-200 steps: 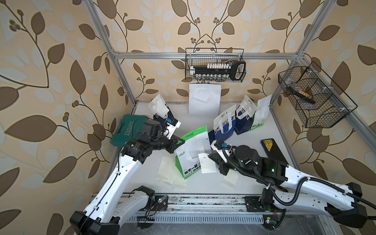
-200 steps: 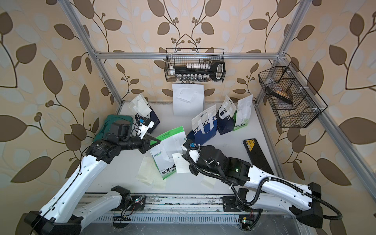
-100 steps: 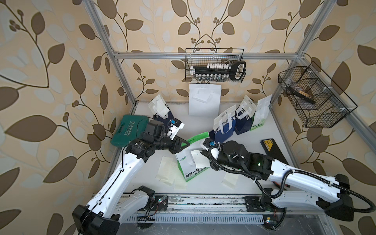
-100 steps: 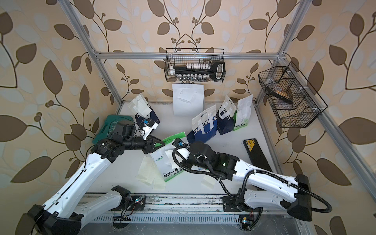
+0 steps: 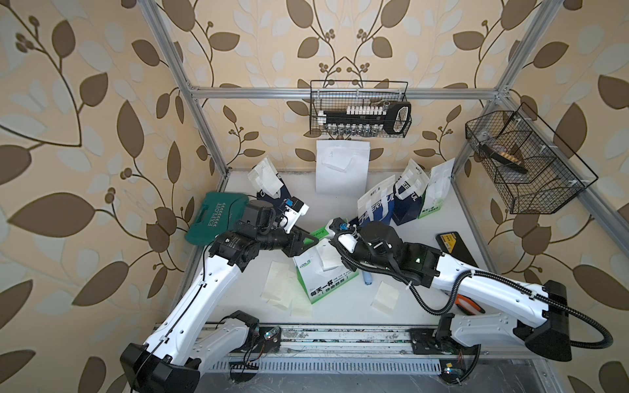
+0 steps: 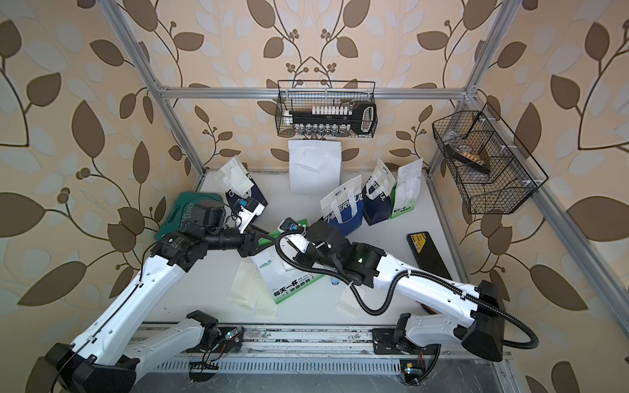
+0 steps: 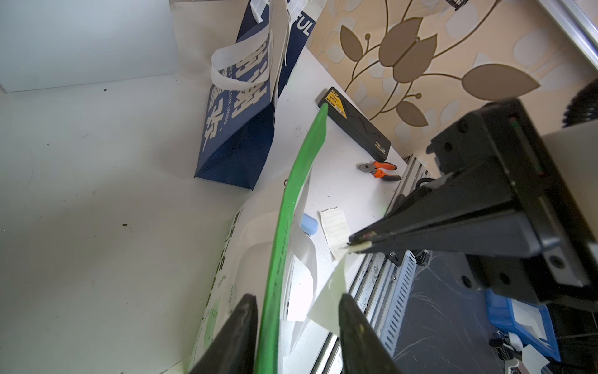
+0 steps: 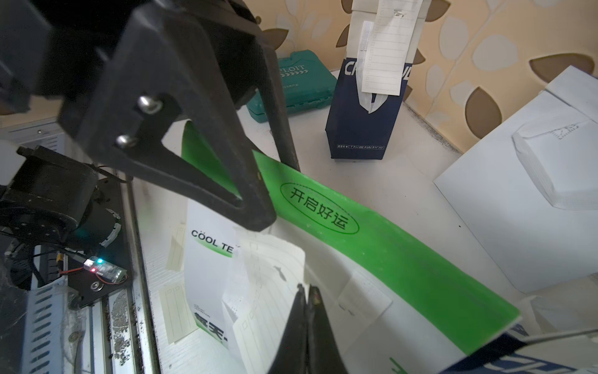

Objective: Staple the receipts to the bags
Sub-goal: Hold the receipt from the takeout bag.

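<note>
1. Bags come first. At the left back a navy bag point(image 8: 362, 123) stands near the teal case point(image 5: 218, 217). A hanging receipt point(image 8: 382, 55) is fixed at its top, so that bag looks done.
2. The left tool point(image 7: 296, 304) is partly open. The green top edge of the green-and-white bag point(image 7: 291, 200) runs between its two fingers, but they do not squeeze it.
3. A few loose receipts point(image 5: 279, 285) lie flat on the tabletop point(image 5: 320, 207), just left of that bag.
4. The green-and-white bag stands upright in the middle, near the front. It looks like the bag being worked on now.
5. The right tool point(image 8: 305, 293) is shut tight on the held receipt point(image 8: 268, 259). The paper hangs over the white face of the standing bag. The step in hand seems to be putting this paper on the bag.
6. The small blue stapler point(image 5: 367, 279) lies just right of the bag, partly under the right arm. Nothing holds it. The next move likely needs the paper kept still near the bag's top while the stapler is picked up and pressed over both. The left tool is the free one.
7. At the right back three more bags point(image 5: 406, 195) stand close together. One more loose slip point(image 5: 384, 296) lies at the front right.
</note>
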